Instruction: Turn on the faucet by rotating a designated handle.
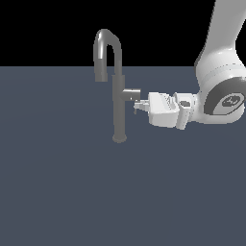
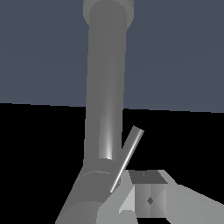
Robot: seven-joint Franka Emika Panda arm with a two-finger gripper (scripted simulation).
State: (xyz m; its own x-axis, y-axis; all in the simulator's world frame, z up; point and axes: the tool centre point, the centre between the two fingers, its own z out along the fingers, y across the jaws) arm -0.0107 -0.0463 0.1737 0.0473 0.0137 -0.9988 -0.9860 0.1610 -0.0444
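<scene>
Slate-blue flat bench (image 1: 57, 192) fills the lower scene beneath a black backdrop. One tall grey brushed-metal faucet (image 1: 118, 105) with an arched gooseneck spout stands on it on a small round base. One short grey cylindrical handle (image 1: 130, 94) juts from the column toward the exterior view's right; the wrist view shows its thin round rod. One white robot arm (image 1: 218, 72) reaches in from that side. Its hand (image 1: 138, 106) sits just below the stub, fingertips near it; whether spread or pressed together cannot be told.
</scene>
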